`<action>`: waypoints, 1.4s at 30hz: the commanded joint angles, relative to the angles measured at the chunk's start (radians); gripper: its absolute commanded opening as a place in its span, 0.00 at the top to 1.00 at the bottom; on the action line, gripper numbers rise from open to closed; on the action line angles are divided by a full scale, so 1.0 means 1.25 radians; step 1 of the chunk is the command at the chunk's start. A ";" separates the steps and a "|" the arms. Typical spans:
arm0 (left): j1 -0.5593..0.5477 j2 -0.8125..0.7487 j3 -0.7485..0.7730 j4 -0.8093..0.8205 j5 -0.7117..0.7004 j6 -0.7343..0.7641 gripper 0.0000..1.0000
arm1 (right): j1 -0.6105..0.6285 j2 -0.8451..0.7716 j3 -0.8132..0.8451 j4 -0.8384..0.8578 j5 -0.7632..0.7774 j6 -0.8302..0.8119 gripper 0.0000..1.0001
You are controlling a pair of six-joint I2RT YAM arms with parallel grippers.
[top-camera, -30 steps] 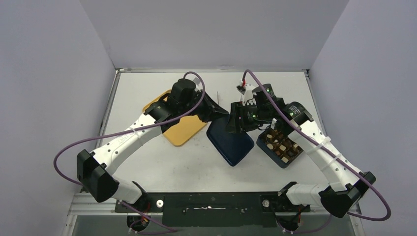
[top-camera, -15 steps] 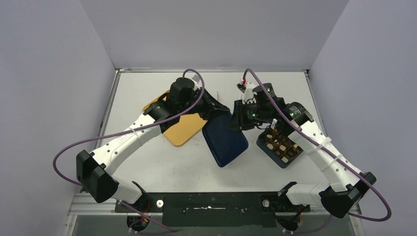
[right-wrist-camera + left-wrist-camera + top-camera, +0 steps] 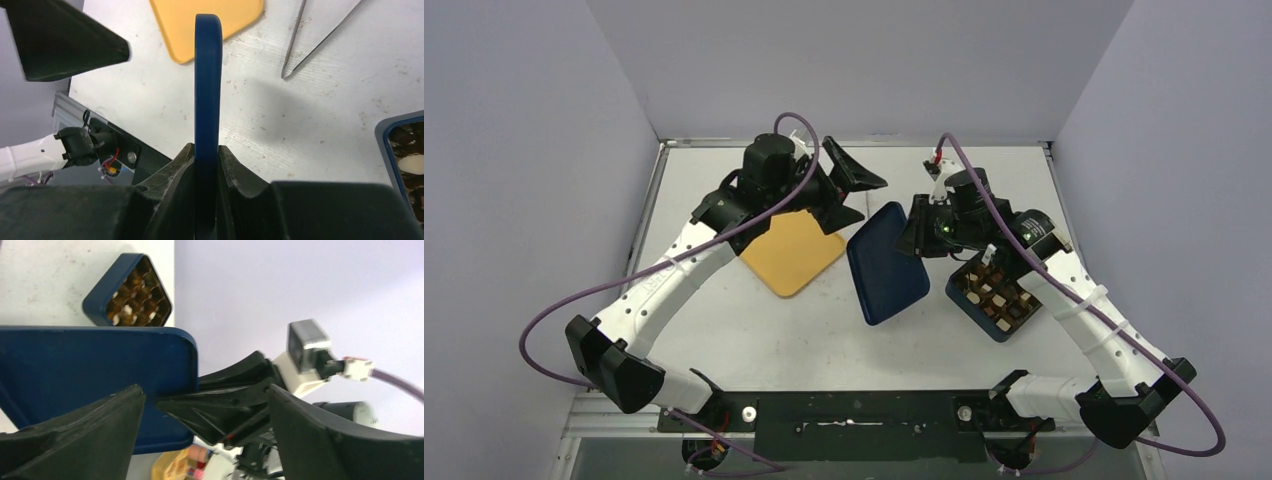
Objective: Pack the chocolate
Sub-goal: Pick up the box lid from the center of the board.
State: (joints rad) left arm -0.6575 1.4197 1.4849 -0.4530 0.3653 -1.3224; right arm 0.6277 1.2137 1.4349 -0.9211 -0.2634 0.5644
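Observation:
The chocolate [image 3: 996, 297] fills an open dark blue box [image 3: 958, 291] at the right; brown and cream pieces [image 3: 131, 296] also show in the left wrist view. A flat blue lid [image 3: 883, 264] hangs tilted beside the box. My right gripper [image 3: 911, 236] is shut on the lid's far edge. In the right wrist view the lid [image 3: 208, 75] stands edge-on between the closed fingers [image 3: 206, 152]. My left gripper [image 3: 872, 198] hangs wide open just left of that edge, holding nothing. Its view looks across the lid [image 3: 90, 375] through its open gripper [image 3: 205, 388].
A yellow board [image 3: 789, 252] lies flat left of the lid. Metal tongs [image 3: 295, 40] rest on the table beyond the lid. The black base rail [image 3: 854, 412] runs along the near edge. Grey walls close in the table's sides and back.
My left gripper has opened, let go of the blue lid and drawn up and back. The right gripper has shut on the lid, which now hangs more upright.

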 commanded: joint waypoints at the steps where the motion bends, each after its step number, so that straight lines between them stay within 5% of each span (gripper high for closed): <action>1: 0.021 0.004 0.080 -0.068 0.000 0.077 0.03 | -0.006 -0.036 0.069 0.009 0.092 0.030 1.00; 7: 0.019 0.047 0.143 -0.050 0.001 0.147 0.03 | -0.008 -0.029 0.116 -0.015 0.134 0.018 1.00; 12: -0.011 0.055 0.218 -0.139 -0.077 0.356 0.03 | -0.008 -0.054 0.087 -0.016 0.194 0.001 1.00; 18: -0.002 -0.116 -0.065 -0.035 -0.085 0.520 0.03 | -0.009 -0.076 0.079 -0.047 0.431 -0.080 1.00; 23: 0.078 -0.206 -0.183 -0.073 -0.196 0.681 0.03 | -0.014 0.010 0.253 -0.187 0.639 -0.100 1.00; 27: 0.203 -0.230 -0.277 0.015 0.018 0.625 0.03 | -0.017 0.102 0.396 -0.367 0.730 -0.057 1.00; 32: 0.233 -0.205 -0.425 0.260 0.210 0.474 0.03 | -0.131 0.125 0.417 -0.384 0.689 -0.094 1.00; 42: 0.130 -0.078 -0.351 0.259 0.102 0.540 0.18 | -0.292 0.179 0.323 -0.385 0.702 -0.119 1.00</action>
State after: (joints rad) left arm -0.4107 1.2854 0.9180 -0.1909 0.5240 -0.6956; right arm 0.3275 1.4239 1.8782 -1.3937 0.5728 0.4328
